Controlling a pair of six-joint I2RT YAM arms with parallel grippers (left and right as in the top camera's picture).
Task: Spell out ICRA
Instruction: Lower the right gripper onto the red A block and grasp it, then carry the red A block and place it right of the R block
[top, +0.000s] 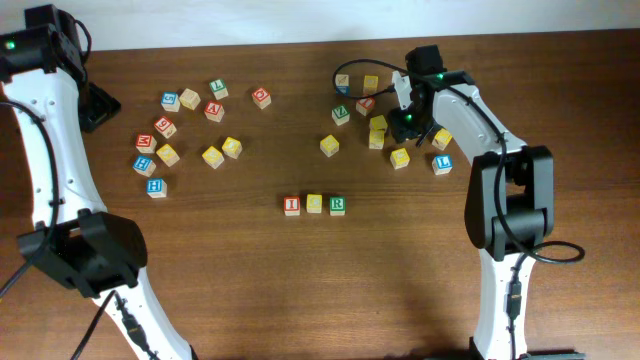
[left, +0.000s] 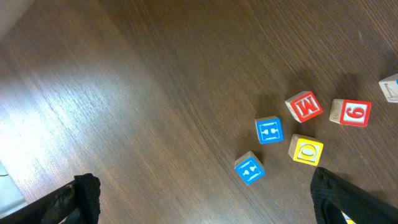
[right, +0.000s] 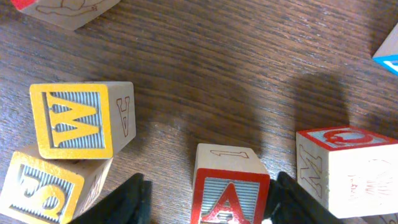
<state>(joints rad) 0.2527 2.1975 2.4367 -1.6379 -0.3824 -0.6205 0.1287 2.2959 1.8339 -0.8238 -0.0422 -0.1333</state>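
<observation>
Dark wooden table, cubes scattered across it. The I cube (top: 291, 205), C cube (top: 314, 204) and R cube (top: 337, 204) sit in a row, with room just right of the R cube for the last letter. The A cube (right: 231, 198) lies well beyond the R cube, among others. My right gripper (right: 211, 193) straddles it, jaws apart, not yet clamped, I judge. My left gripper (left: 205, 190) hangs far left of the R cube, jaws wide, holding nothing.

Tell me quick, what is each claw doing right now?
Left gripper: open, empty.
Right gripper: open, straddling the red A cube, not gripping it yet.
</observation>
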